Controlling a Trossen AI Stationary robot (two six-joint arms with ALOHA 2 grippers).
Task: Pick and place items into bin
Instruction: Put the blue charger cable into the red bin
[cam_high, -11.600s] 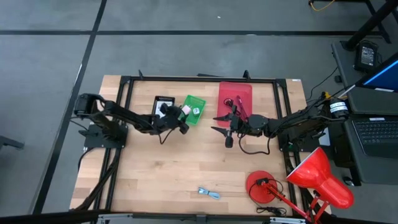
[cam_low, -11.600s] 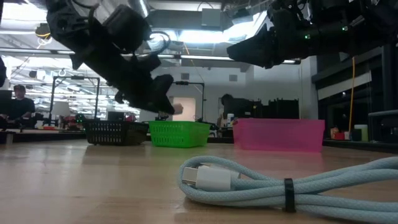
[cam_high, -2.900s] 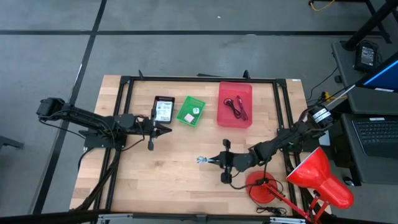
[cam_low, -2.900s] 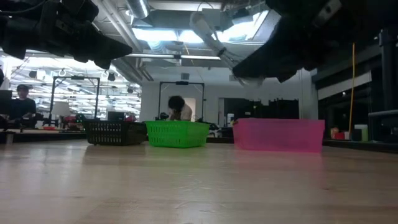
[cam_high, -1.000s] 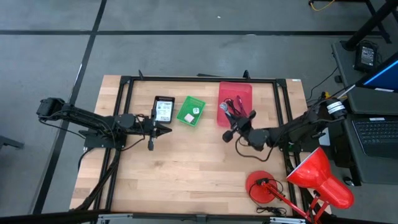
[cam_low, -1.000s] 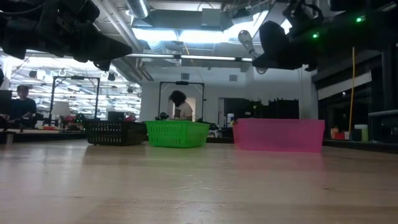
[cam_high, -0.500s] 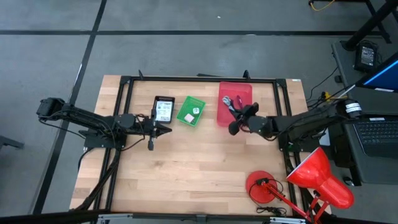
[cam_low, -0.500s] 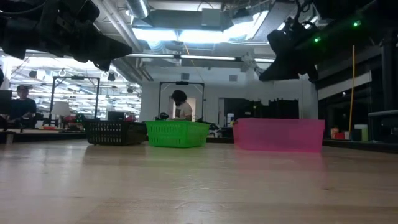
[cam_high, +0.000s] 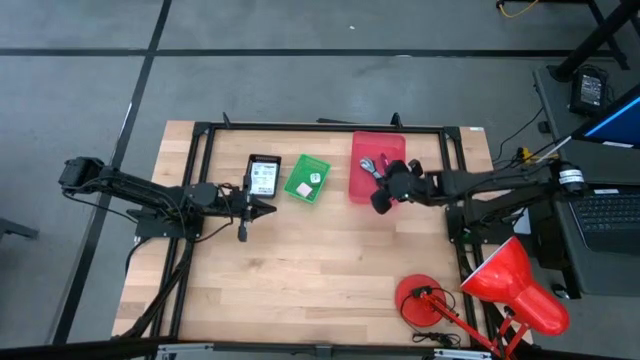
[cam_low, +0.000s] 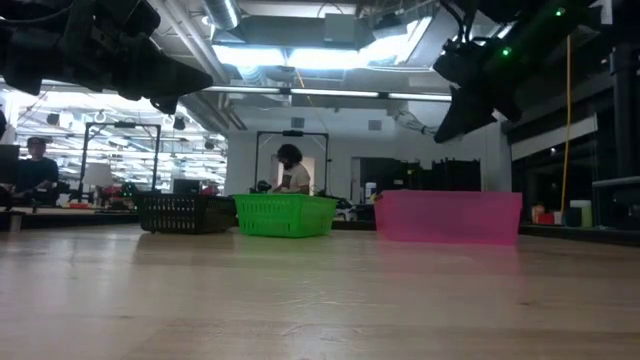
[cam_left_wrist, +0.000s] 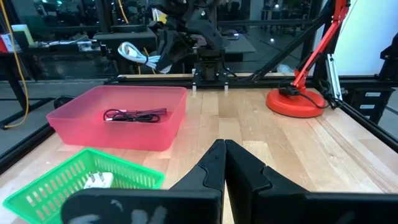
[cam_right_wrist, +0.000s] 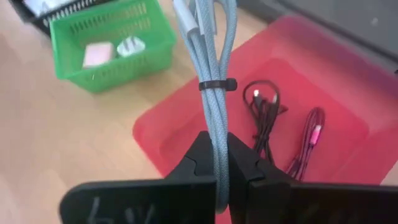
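Note:
My right gripper (cam_right_wrist: 216, 152) is shut on a coiled pale blue cable (cam_right_wrist: 211, 56) bound by a black tie (cam_right_wrist: 213, 84). It hangs over the red bin (cam_high: 376, 185), where a black cord (cam_right_wrist: 264, 112) and a red cord (cam_right_wrist: 308, 140) lie on the floor. The green basket (cam_high: 307, 177) holds a pink cube (cam_right_wrist: 96, 55) and a small white piece (cam_right_wrist: 129, 45). A white printed packet lies in the black basket (cam_high: 264, 176). My left gripper (cam_high: 268, 207) waits shut above the table, near the black basket. My right gripper pinches one end of the cable bundle (cam_right_wrist: 217, 140) between its two fingers. The arm comes in from the table's right. The bundle sticks out past the fingertips along their line, lifted clear above the red bin.
A red desk lamp (cam_high: 515, 285) with its round base (cam_high: 418, 300) stands at the near right corner. A black frame (cam_high: 320, 127) runs around the table's far part. Bare wood (cam_high: 290, 270) fills the near half.
My right gripper has carried the blue cable toward the far edge and a little to the right, from the near part of the table to over the red bin, and is a little lower than before. It has closed on the cable.

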